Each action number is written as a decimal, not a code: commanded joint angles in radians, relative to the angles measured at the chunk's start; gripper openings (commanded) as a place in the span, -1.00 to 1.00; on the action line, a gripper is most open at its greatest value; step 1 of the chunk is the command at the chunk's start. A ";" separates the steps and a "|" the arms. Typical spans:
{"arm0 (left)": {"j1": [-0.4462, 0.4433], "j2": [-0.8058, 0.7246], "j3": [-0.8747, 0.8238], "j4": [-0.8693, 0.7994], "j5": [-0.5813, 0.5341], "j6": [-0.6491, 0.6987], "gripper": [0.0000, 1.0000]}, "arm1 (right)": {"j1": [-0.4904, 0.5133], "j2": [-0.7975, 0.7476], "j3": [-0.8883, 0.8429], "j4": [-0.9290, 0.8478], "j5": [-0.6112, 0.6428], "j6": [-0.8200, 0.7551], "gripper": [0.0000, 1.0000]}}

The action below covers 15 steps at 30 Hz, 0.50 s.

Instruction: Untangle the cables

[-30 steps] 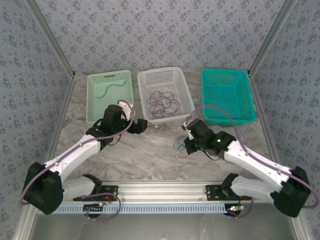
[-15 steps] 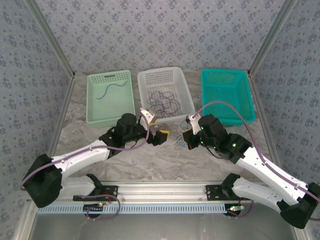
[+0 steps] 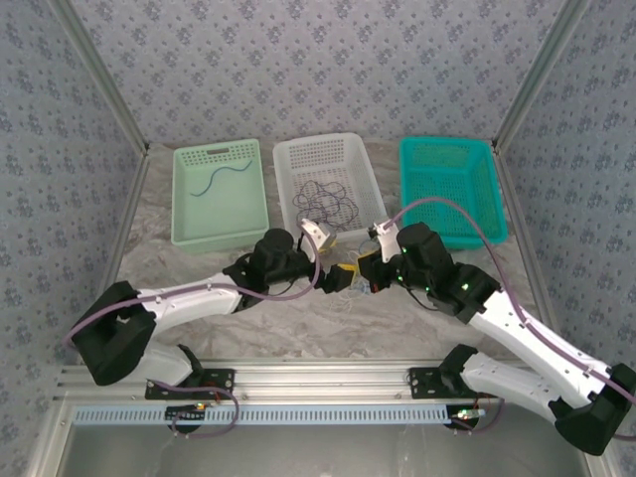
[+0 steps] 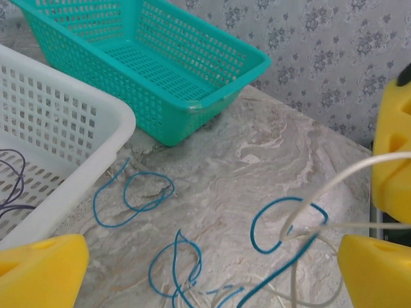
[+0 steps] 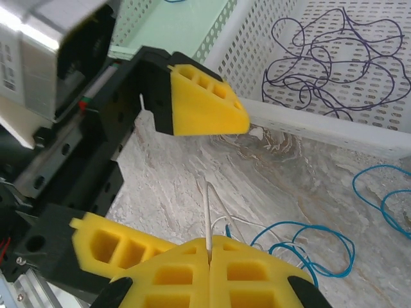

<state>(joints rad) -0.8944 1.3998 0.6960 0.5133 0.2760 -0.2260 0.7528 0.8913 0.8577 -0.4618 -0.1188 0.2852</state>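
Your right gripper (image 5: 209, 260) is pressed together, yellow pads (image 5: 253, 276) pinching the white cable (image 5: 207, 215), which sticks up out of the pinch. Your left gripper (image 4: 209, 276) is spread wide and holds nothing. Its fingers (image 4: 42, 269) stand on either side of the loose wires on the table (image 4: 257, 147), just beside your right gripper.

Between those fingers lies the blue cable (image 4: 286, 224) in loops, and the white cable runs into one loop. More blue curls lie near the white basket (image 4: 70, 109). The dark cables (image 5: 327, 58) sit tangled inside that white basket. The teal basket (image 4: 192, 70) is to the right of it. A thin blue wire (image 3: 224, 179) lies in the green basket (image 3: 234, 217).
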 commanded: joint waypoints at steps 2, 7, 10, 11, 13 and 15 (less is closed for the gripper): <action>-0.018 0.029 0.021 0.150 -0.056 -0.051 0.99 | -0.010 -0.029 0.012 0.043 -0.033 0.039 -1.00; -0.021 0.084 0.030 0.226 -0.071 -0.106 0.99 | -0.013 -0.035 -0.005 0.088 -0.070 0.072 -1.00; -0.027 0.117 0.050 0.249 -0.068 -0.124 0.99 | -0.016 -0.031 -0.003 0.092 -0.080 0.076 -1.00; -0.029 0.124 0.051 0.259 -0.069 -0.127 0.99 | -0.018 -0.032 0.000 0.081 -0.073 0.075 -1.00; -0.029 0.128 0.055 0.253 -0.089 -0.139 0.99 | -0.023 -0.039 0.006 0.069 -0.074 0.072 -1.00; -0.031 0.135 0.085 0.170 -0.123 -0.145 0.96 | -0.032 -0.055 0.010 0.074 -0.088 0.079 -1.00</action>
<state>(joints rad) -0.9173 1.5280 0.7242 0.6926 0.1993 -0.3405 0.7315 0.8673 0.8555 -0.3992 -0.1780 0.3447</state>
